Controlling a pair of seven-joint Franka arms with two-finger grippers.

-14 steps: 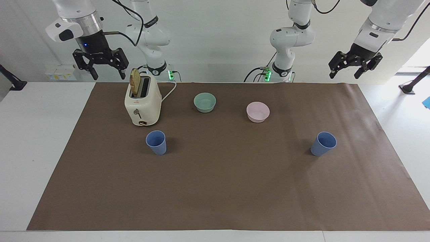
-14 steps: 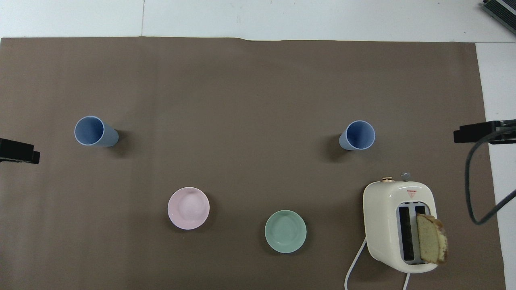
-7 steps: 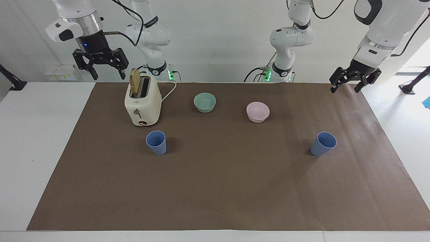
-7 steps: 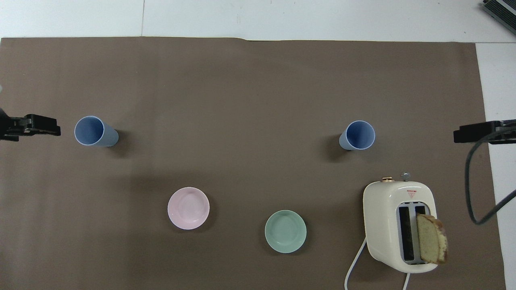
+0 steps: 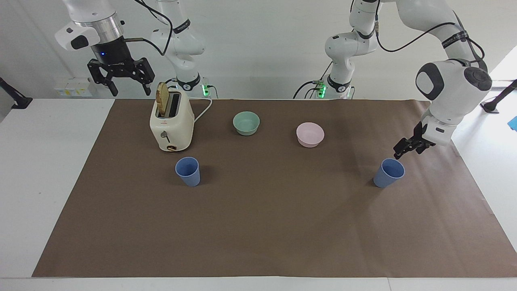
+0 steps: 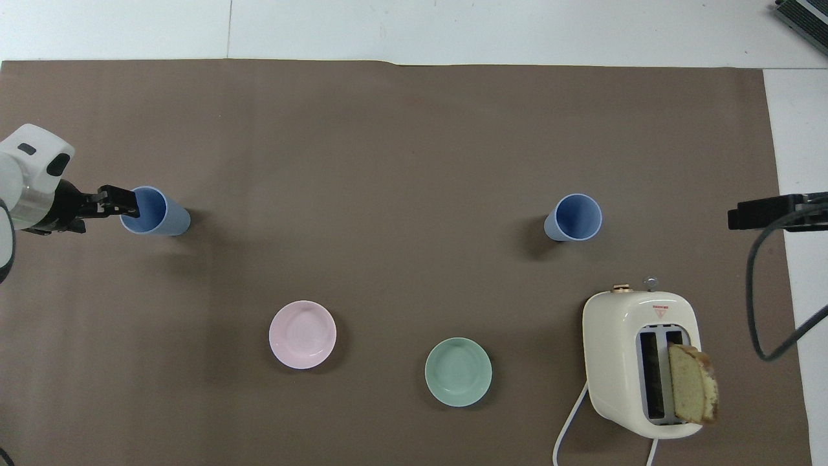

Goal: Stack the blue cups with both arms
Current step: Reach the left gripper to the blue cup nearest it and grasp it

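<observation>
The cups stand upright on the brown mat, mouths up, well apart: one cup [image 5: 188, 171] just beside the toaster [image 5: 171, 123], farther from the robots than it; the other cup [image 5: 388, 173] toward the left arm's end of the bench [image 5: 44, 161]. The left pincer [image 5: 406, 147] has come down from high up and now sits low, just above that cup's rim, not gripping it. It looks released. The right pincer [image 5: 121, 76] has not moved; it waits in the air by the toaster, fingers spread. Both cups, the green bowl [image 5: 246, 123], the pink bowl [image 5: 310, 134] and the toast [image 5: 162, 99] stay put. The toaster has a small red label; I cannot read it.
</observation>
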